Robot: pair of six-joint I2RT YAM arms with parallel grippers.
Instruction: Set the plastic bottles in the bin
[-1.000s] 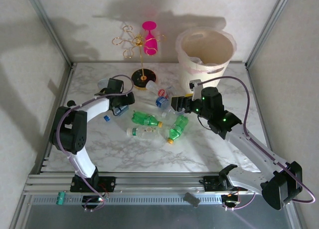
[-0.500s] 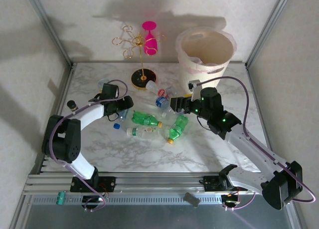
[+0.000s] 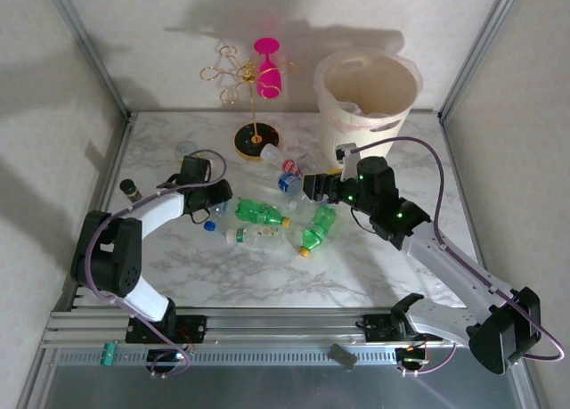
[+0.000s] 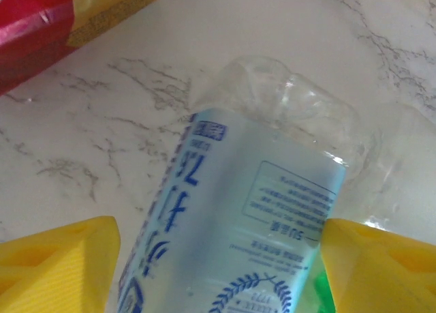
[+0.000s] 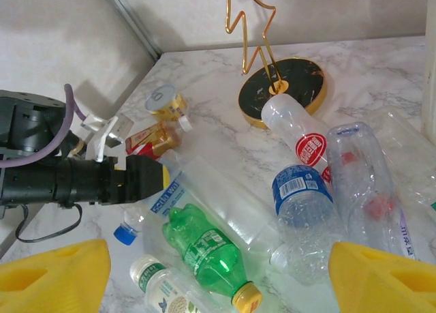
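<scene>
Left arm swung forward and down since earlier frame; left gripper (image 3: 215,197) now at left edge of bottle heap. Its yellow fingers (image 4: 58,265) flank clear blue-label bottle (image 4: 259,190) lying on marble table (image 4: 102,122), at or just beside its sides; firm clamp or not, cannot tell. Right gripper (image 3: 311,188) unmoved, jaws wide, empty, over heap's right side. Green bottle (image 3: 261,214) lies between grippers. Bin (image 3: 392,124) upright at far right, behind right gripper.

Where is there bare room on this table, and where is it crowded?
Free: the table strip between the green bottles and the near edge; also the right side by the bin. Crowded: the middle, near the gold stand.
</scene>
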